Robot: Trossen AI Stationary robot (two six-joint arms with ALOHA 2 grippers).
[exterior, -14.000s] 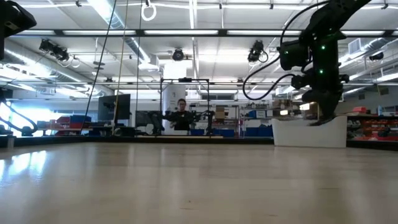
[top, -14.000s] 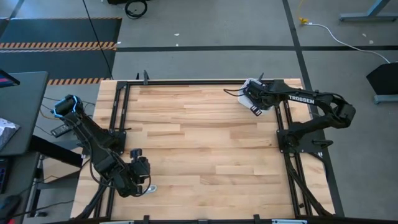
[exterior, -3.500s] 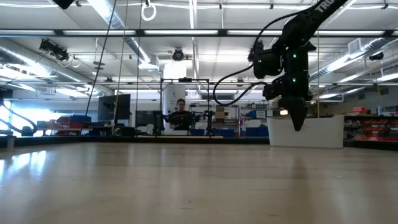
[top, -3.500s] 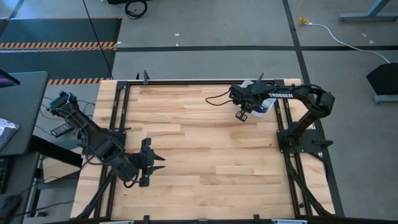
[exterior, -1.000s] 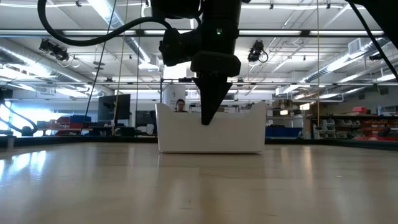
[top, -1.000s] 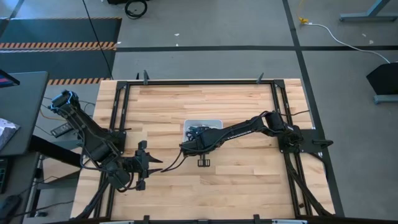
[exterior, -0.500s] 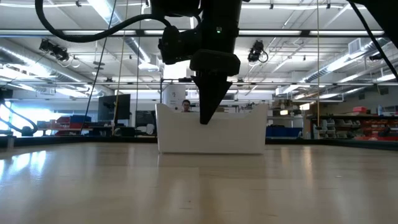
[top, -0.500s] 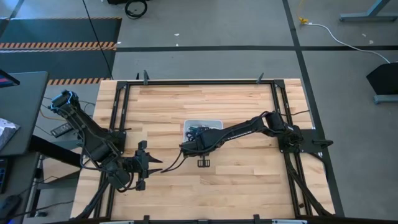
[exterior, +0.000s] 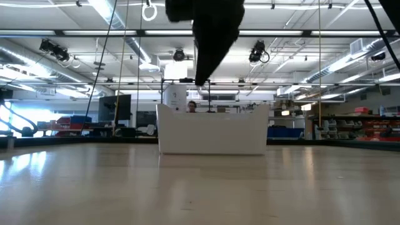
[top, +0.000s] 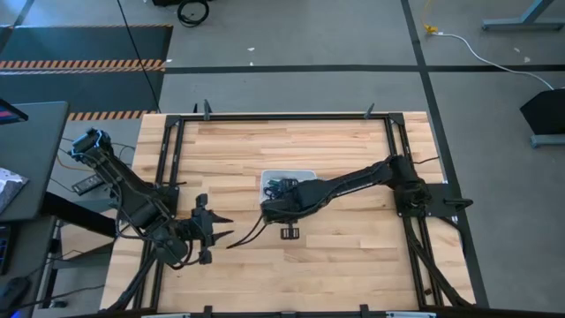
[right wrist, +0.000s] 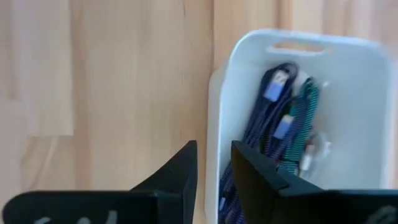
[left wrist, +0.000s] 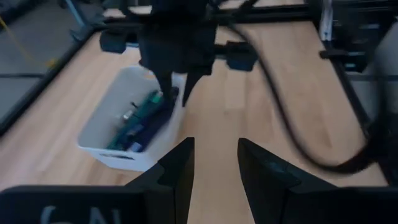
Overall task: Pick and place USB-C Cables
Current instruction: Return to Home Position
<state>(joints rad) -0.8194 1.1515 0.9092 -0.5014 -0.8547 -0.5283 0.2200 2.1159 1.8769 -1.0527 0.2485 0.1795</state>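
Observation:
The white tray (top: 305, 174) stands on the wooden table near its middle. It also shows in the low view (exterior: 212, 134). In it lie coiled cables: purple (right wrist: 267, 124), teal-green (right wrist: 301, 115) and silver-white (right wrist: 317, 146). The teal one also shows in the left wrist view (left wrist: 144, 107). My right gripper (top: 269, 203) hangs pointing down above the tray's near left part, a little open and empty. Its tips (exterior: 200, 80) are clear above the rim, with the tray's wall (right wrist: 214, 124) below the gap. My left gripper (top: 225, 231) waits at the near left, open and empty, facing the tray.
A black metal frame (top: 282, 115) runs around the tabletop. Bare wood lies to the tray's left, near and far sides. My right arm (top: 353, 184) stretches low across the table from the right edge to the tray. A person (exterior: 191, 107) shows far behind the tray.
My right gripper has gone across from the table's far right corner to near its middle. The tray has moved from the far right corner to near the middle too.

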